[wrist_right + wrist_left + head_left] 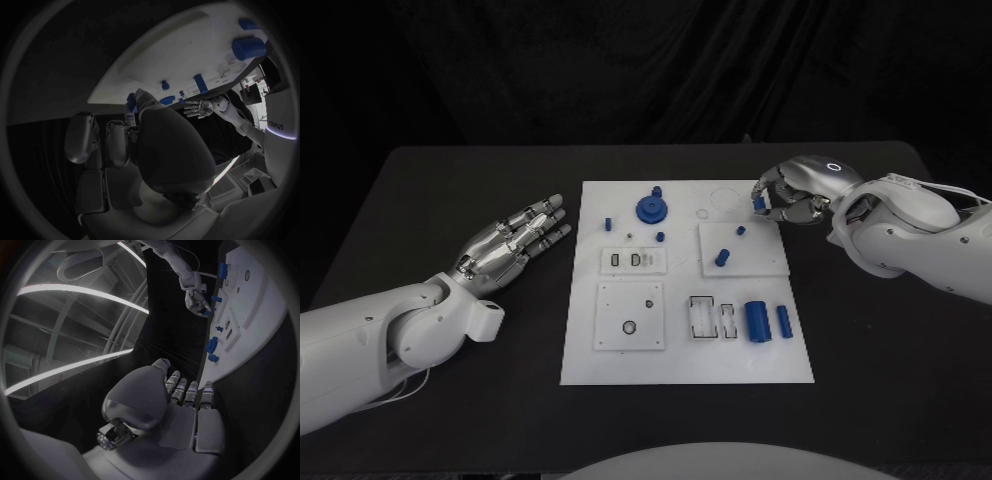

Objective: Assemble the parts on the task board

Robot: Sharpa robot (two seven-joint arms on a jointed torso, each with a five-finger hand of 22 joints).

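My right hand (788,200) pinches a small blue part (760,206) at its fingertips, over the task board (684,350) edge; probably light, rigid, slippery. Left hand (514,241) is held open, fingers spread, empty, above the bench (444,180).

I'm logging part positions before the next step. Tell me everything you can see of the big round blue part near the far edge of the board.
The round blue part sits on the white task board, left of its middle, near the far edge. It looks like matte plastic: a flat, disc-shaped base with a wide, low hub rising from its centre. It stands upright. Neither hand touches it; the right hand is off to its right.
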